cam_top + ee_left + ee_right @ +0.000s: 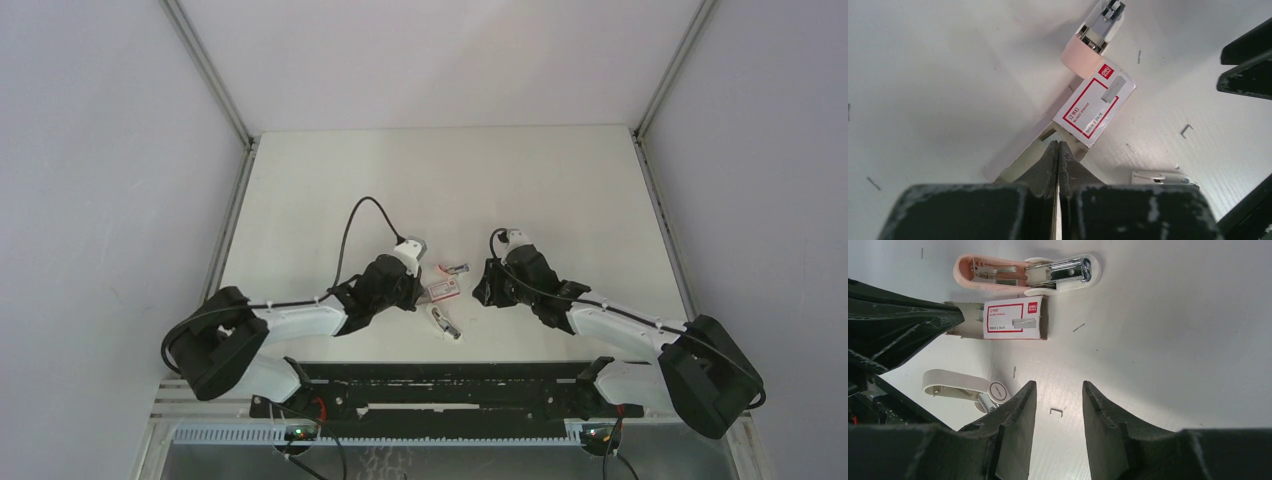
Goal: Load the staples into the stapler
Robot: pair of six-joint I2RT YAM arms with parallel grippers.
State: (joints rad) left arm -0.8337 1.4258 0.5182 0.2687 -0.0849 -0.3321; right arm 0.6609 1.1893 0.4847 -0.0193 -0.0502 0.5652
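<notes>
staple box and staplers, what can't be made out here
- Staple box: contents hidden by its sleeve; in left wrist view, the shut left end effector covers the tray end, so a pinch is unclear.
- Pink stapler: cut off by the top edge in left wrist view; staples in its channel too small to tell.
- White stapler: partly behind the right end effector in right wrist view.

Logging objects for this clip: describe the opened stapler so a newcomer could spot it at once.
On the white table, look between the left arm and right arm, where three small things cluster. The opened stapler lies just beyond the red-bordered staple box. Unlike the white stapler on the box's near side, it has a peach-pink top swung open and a chrome magazine showing.
</notes>
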